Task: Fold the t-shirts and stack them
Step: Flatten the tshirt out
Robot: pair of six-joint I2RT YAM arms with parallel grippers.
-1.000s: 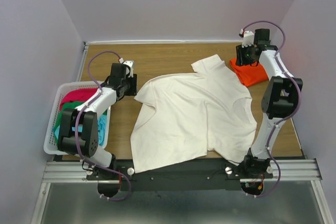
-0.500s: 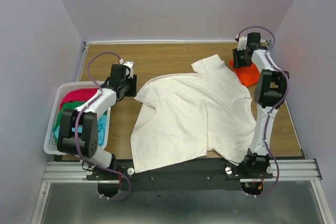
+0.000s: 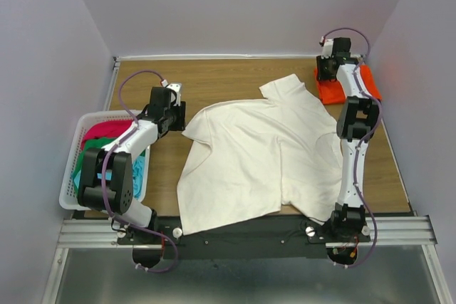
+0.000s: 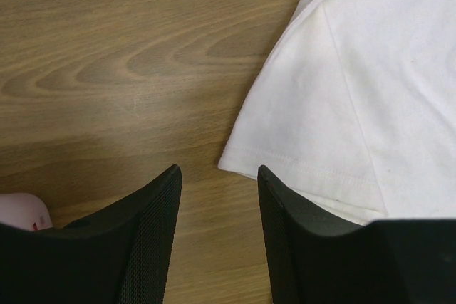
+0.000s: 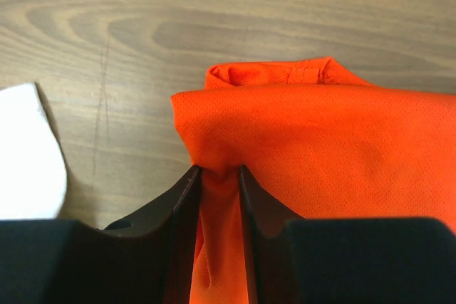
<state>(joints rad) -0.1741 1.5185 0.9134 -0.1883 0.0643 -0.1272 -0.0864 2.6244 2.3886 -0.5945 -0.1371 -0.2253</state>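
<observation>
A large cream-white t-shirt [image 3: 260, 151] lies spread on the wooden table, its lower hem hanging over the near edge. My left gripper [image 3: 179, 115] is open and empty just left of the shirt's left sleeve [image 4: 313, 133], low over the wood. A folded bright orange t-shirt [image 3: 347, 87] lies at the far right corner. My right gripper [image 3: 329, 72] is shut on the orange t-shirt [image 5: 320, 140], pinching a fold of its edge between the fingers [image 5: 182, 204]. Crimson, green and light blue shirts [image 3: 100, 144] lie in the basket.
A white plastic lattice basket [image 3: 77, 169] stands at the table's left edge. Purple walls close in the left, back and right. A corner of the white shirt's far sleeve [image 5: 28, 154] shows left of the orange shirt.
My right gripper has carried the orange t-shirt toward the far right corner; the shirt now lies further back and right. The left arm and the white shirt have not moved.
</observation>
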